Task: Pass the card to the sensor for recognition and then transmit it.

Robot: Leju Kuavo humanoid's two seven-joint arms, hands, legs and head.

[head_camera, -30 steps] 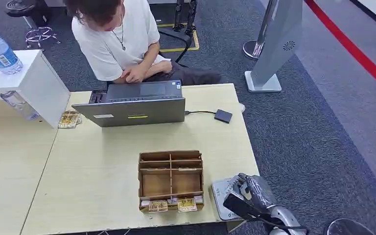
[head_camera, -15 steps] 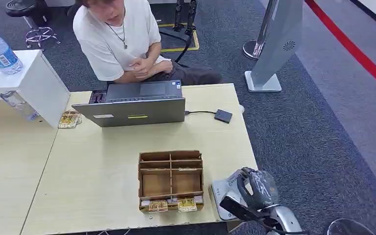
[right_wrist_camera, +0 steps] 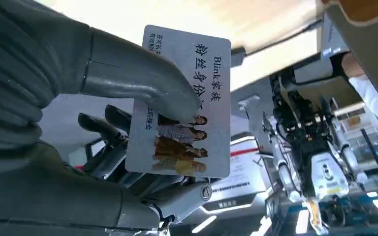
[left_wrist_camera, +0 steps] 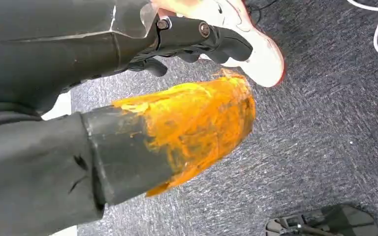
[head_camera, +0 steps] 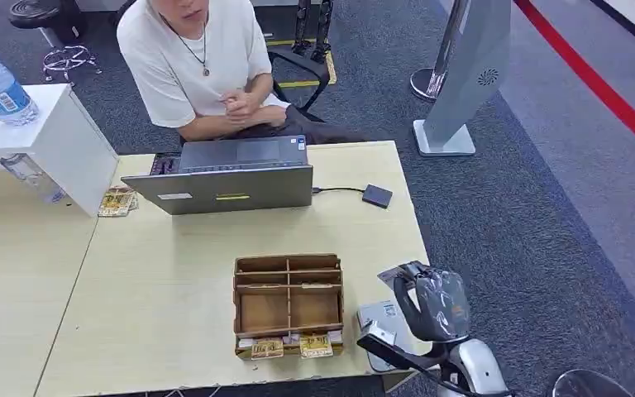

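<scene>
Head view, right hand: the right hand [head_camera: 430, 299] is raised at the desk's [head_camera: 174, 289] near right corner, clamped on the card [head_camera: 394, 272], whose pale edge juts from the fingers on the side toward the divided box [head_camera: 288, 304].
Head view, sensor: a pale flat pad, probably the sensor [head_camera: 380, 318], lies on the desk just below and beside the hand, next to the box; the card is lifted clear of it, so I judge the reading step is either due or just finishing.
Head view, person: a seated person [head_camera: 202, 70] waits behind a laptop [head_camera: 227, 178] on the far side of the desk from the hand, hands clasped, likely the one to receive the card.
Head view, reader: a small black box [head_camera: 377, 196] on a cable lies well beyond the hand, near the laptop.
Right wrist view, grip: the thumb [right_wrist_camera: 142, 81] presses on the printed face of the card [right_wrist_camera: 184, 108] and the darker fingers [right_wrist_camera: 108, 147] back it from behind, a pinch that leaves most of the face bare, suited to showing it to a sensor.
Left wrist view, left hand: the left hand [left_wrist_camera: 128, 39] hangs over grey carpet, dark fingers held open, holding nothing that I can make out.
</scene>
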